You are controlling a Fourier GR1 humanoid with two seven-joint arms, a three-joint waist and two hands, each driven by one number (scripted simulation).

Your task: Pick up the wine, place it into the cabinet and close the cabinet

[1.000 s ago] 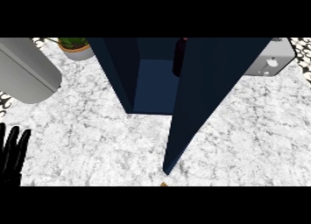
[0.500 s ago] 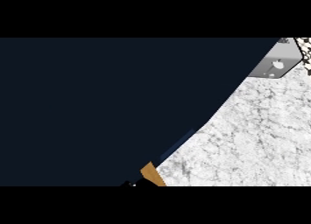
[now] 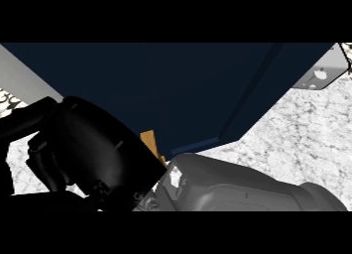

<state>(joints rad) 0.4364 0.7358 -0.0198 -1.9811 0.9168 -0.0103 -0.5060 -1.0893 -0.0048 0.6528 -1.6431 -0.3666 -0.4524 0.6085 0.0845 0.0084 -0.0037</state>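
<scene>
The dark blue cabinet (image 3: pixel 171 84) fills the upper half of the head view, its door (image 3: pixel 281 84) slanting down on the right. A tan edge (image 3: pixel 149 141) shows under it. My right hand (image 3: pixel 98 149) is raised close to the view at the lower left, just below the cabinet. Its fingers (image 3: pixel 46 158) are relaxed and hold nothing I can see, and its grey forearm (image 3: pixel 237 191) comes in from the lower right. My left hand (image 3: pixel 1 163) is not visible. The wine is not visible.
A grey appliance (image 3: pixel 21 79) lies at the upper left and a silver metal object (image 3: pixel 321 74) at the upper right. White marble counter (image 3: pixel 310 144) shows to the right of the cabinet.
A second ago the cabinet stood open further back and only my left hand showed. Its dark front then filled the view. My right hand and forearm have now risen in front of it.
</scene>
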